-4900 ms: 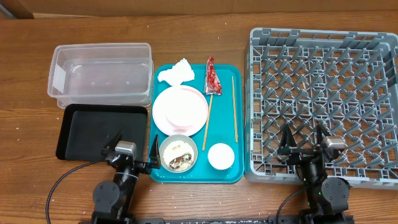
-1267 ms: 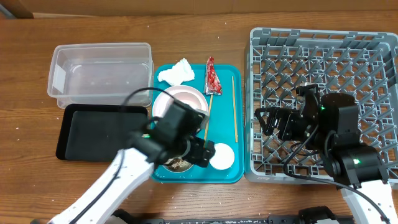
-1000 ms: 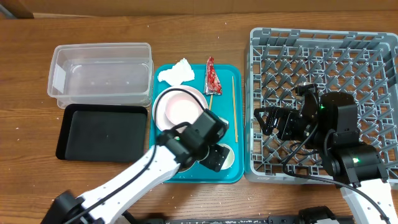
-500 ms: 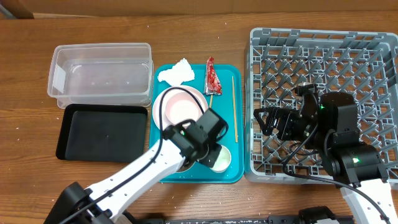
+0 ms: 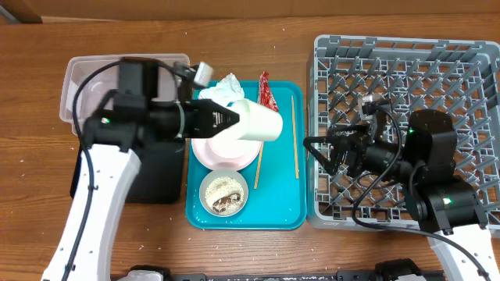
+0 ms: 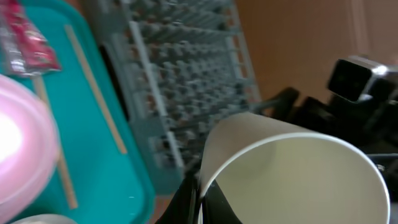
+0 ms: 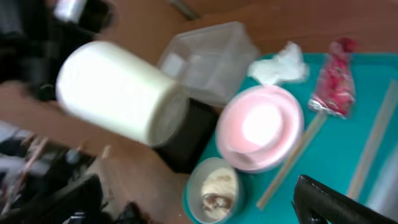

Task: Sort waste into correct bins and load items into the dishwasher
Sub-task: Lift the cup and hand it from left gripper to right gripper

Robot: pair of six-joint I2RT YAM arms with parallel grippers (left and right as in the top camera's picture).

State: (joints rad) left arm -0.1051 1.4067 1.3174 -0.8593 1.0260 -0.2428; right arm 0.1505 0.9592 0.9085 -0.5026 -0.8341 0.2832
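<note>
1. Nearest my side, the white bowl (image 5: pixel 224 192) sat at the front of the teal tray (image 5: pixel 283 204), with rice (image 5: pixel 222 186) and a brown scrap inside it.
2. My right gripper (image 5: pixel 326 154) hung over the left edge of the dish rack (image 5: pixel 406 70). Its fingers were spread wide with nothing between them, and the right wrist view showed both dark fingers far apart at the frame's lower edge.
3. A little farther in, my left gripper (image 5: pixel 233 117) was clamped on the small white cup (image 5: pixel 262 123). The left wrist view showed a finger pinching the cup's wall at the rim.
4. The cup lay on its side in the air above the teal tray, over the far edge of the pink plate (image 5: pixel 223 152), with its mouth facing my left gripper.
5. Two chopsticks (image 5: pixel 295 136) lay lengthwise on the teal tray to the right of the plate, apart from each other.
6. At the tray's far end lay the red wrapper (image 5: pixel 267 95) and, beside it, the white tissue (image 5: pixel 221 90).
7. To the left, the black tray (image 5: pixel 160 183) was partly hidden under my left arm, with the clear tub (image 5: pixel 78 78) beyond it.
</note>
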